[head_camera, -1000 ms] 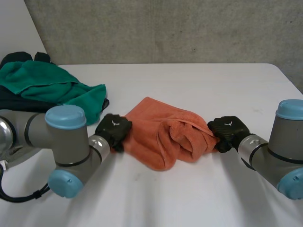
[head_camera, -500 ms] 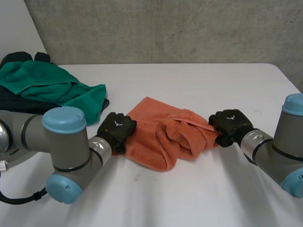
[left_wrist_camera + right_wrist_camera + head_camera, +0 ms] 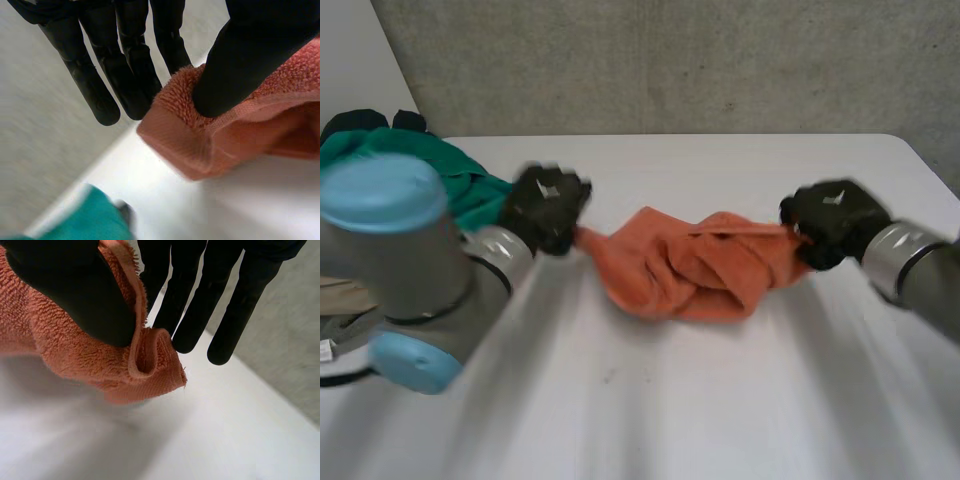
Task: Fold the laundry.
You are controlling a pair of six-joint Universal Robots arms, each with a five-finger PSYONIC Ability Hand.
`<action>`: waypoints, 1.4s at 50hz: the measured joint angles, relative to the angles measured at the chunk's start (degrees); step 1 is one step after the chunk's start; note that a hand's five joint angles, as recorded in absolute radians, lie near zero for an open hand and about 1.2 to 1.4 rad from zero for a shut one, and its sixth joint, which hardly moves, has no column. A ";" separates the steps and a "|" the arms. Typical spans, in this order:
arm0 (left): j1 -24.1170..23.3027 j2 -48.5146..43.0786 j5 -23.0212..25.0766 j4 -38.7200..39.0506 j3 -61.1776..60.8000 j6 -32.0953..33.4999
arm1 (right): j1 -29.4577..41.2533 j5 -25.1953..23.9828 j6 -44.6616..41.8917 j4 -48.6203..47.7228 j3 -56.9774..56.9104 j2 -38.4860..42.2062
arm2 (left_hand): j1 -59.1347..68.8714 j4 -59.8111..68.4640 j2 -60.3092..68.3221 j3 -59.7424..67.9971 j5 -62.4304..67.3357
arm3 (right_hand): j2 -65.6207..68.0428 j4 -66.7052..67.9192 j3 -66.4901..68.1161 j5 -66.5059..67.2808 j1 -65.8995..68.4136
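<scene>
orange towel (image 3: 695,270) is strung between both hands across the middle of the white surface (image 3: 650,410). Its middle is bunched and twisted, and the ends are pulled out left and right. The low belly of the bundle is down at the surface; can't tell if it touches.

left hand (image 3: 548,205) is on the towel's left end, left of centre and a bit farther back than the bundle. Wrist view: thumb (image 3: 240,70) is pressed onto a hemmed corner, with fingers (image 3: 107,85) nearly straight behind it. The corner is pinched between the thumb and the nearest fingers, and the outer fingers are free of cloth. The corner is held clear of the surface.

right hand (image 3: 832,222) is on the towel's right end, well out to the right. In its wrist view the thumb clamps a rolled terry edge against straight, close-set fingers, whose tips stick out past the cloth. That end is off the surface too.

left arm (image 3: 410,270) is bulky at near left. right arm (image 3: 920,275) comes in at the right edge.

Also there: green cloth (image 3: 470,185) is heaped at the far left of the surface, just left of the left hand and apart from the towel. A dark garment (image 3: 360,122) is at its far side. A concrete wall (image 3: 670,60) stands behind the surface.
</scene>
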 measured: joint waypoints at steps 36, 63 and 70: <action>6.51 -13.87 -7.50 9.75 45.44 2.96 | 0.31 17.85 -14.92 -17.85 -30.96 6.68 | 0.00 0.26 0.20 0.39 0.00 | 0.34 0.02 0.19 0.33 0.85; 7.40 -10.62 -3.35 15.46 4.27 2.07 | -5.05 2.76 -4.06 -4.38 -15.62 21.59 | 0.00 0.27 0.23 0.44 0.00 | -18.89 -20.13 -19.67 -19.43 -12.73; 8.92 -9.75 -3.43 15.26 0.40 2.10 | -7.76 2.69 -2.52 -1.85 -15.95 25.32 | 0.00 0.27 0.24 0.51 0.00 | -22.68 -24.64 -23.60 -24.70 -16.15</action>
